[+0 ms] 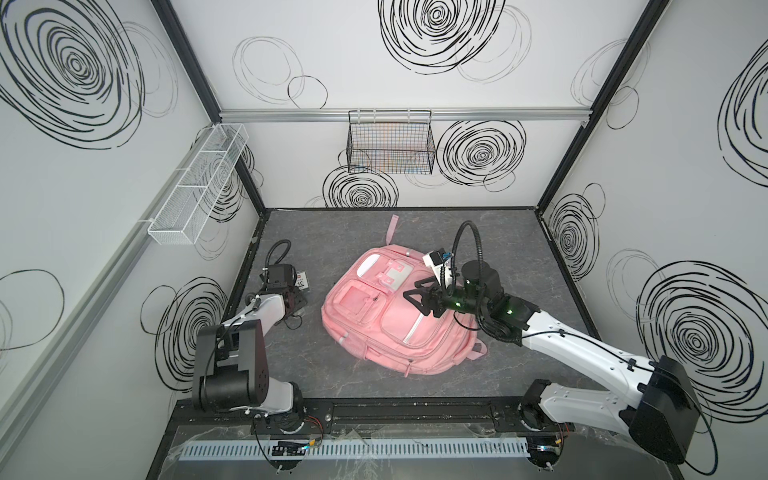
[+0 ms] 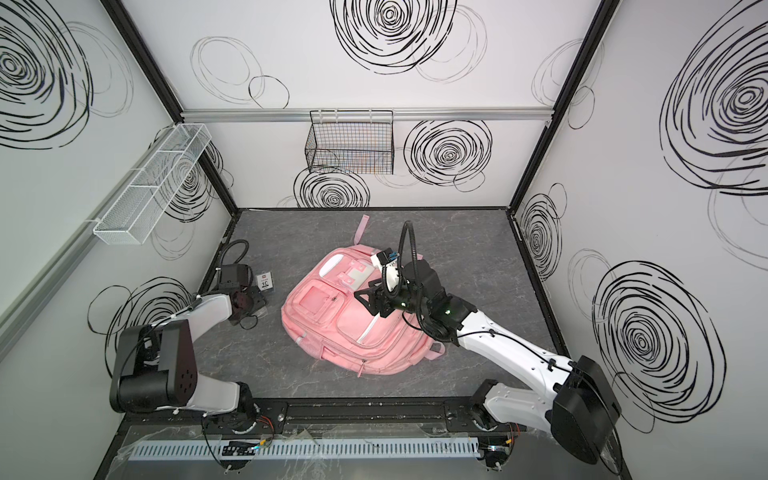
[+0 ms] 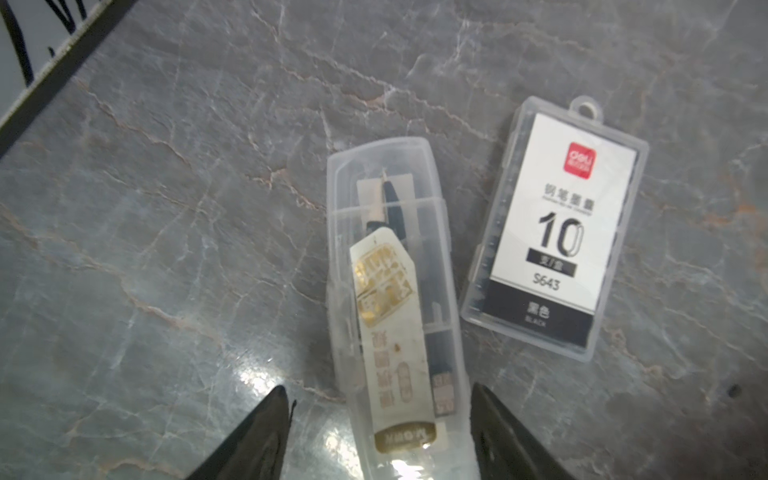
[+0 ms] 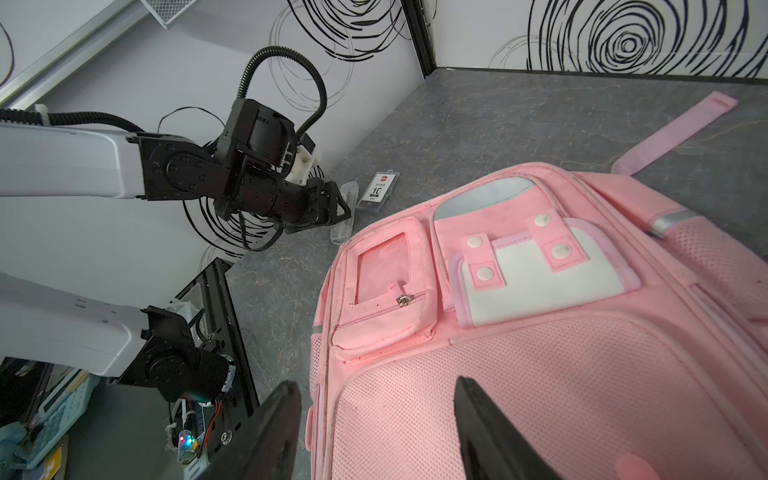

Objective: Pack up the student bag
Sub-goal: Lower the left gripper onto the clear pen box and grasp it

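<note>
The left gripper [image 3: 380,395] is held low with jaws wide apart, and the right gripper [image 4: 376,382] is reached out with jaws apart too.

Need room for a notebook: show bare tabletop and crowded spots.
Bare: strip between pink backpack and black front rail; far right corner by the walls. Crowded: left edge, where the left end effector straddles a clear pen case beside a cartridge box.

Table [image 1: 478,232]: grey, marble-veined top. Clear pen case [image 3: 395,291] lies flat near the left wall, with a pen and a gold-printed label inside. Clear cartridge box [image 3: 552,232], card marked 10, just beside it. Back wall: black wire basket [image 1: 390,143]. Left wall: white mesh tray [image 1: 195,187], divided.
</note>
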Available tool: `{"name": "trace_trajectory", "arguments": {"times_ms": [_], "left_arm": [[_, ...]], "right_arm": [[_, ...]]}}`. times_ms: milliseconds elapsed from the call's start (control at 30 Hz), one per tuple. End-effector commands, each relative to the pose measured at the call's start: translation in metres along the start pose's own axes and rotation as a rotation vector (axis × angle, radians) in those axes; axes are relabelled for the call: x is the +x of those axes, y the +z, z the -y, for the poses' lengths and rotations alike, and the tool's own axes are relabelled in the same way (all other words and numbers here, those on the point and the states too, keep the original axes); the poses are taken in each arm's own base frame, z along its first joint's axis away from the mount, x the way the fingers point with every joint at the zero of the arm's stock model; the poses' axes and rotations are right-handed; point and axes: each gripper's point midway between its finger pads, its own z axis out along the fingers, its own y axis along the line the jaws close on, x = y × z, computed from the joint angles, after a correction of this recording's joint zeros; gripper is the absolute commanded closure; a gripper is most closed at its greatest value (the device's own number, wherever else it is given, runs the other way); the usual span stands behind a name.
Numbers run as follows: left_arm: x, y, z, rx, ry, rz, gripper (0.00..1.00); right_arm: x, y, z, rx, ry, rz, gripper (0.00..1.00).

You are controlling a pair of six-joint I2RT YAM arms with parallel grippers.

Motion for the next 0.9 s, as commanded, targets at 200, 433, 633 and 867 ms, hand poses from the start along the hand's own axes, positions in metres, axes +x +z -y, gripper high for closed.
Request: {"name": "trace_trajectory", "arguments": {"times_ms": [200,433,633,867], "left_arm": [[-0.001,0.012,0.001,-0.028,0.061,-0.026,0.30],[0.006,0.014,0.003,-0.012,0.077,-0.050,0.45],[0.004,0.010,0.004,0.002,0.079,-0.038,0.51],[-0.005,0.005,0.006,0.026,0.073,-0.006,0.53]], "right_arm": [[-0.013,-0.007,-0.013,0.004,-0.074,0.049,0.36],[-0.014,-0.006,-0.019,0.013,-0.110,0.036,0.35],[-0.015,-0.004,-0.019,0.010,-0.105,0.037,0.35],[-0.016,-0.002,-0.016,0.025,-0.089,0.031,0.34]]}}
